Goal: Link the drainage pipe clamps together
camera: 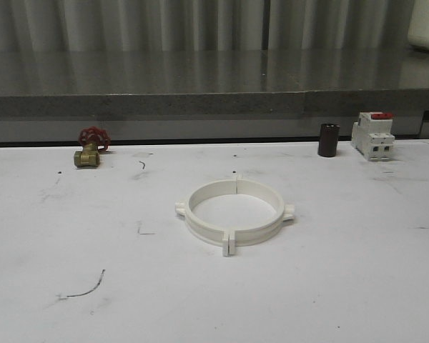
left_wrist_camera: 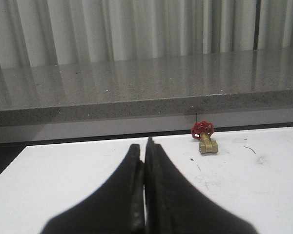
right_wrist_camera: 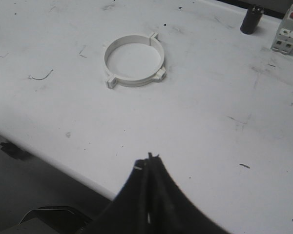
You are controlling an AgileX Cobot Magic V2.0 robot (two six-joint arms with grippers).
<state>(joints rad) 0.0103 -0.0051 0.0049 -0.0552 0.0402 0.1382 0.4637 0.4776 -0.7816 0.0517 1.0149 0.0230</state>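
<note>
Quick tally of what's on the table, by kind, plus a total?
Drainage pipe clamps: 2 white half-rings, set together as one ring
Brass valve with red handwheel: 1
Dark cylinder: 1
White breaker with red switch: 1
Total: 5

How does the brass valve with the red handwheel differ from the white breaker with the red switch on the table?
The brass valve with the red handwheel is metallic gold, small and low; the white breaker with the red switch is a taller, boxy plastic block. The valve sits at the table's far left, the breaker at the far right beside a dark cylinder. Both carry a red top part and stand behind the white plastic clamp ring.
</note>
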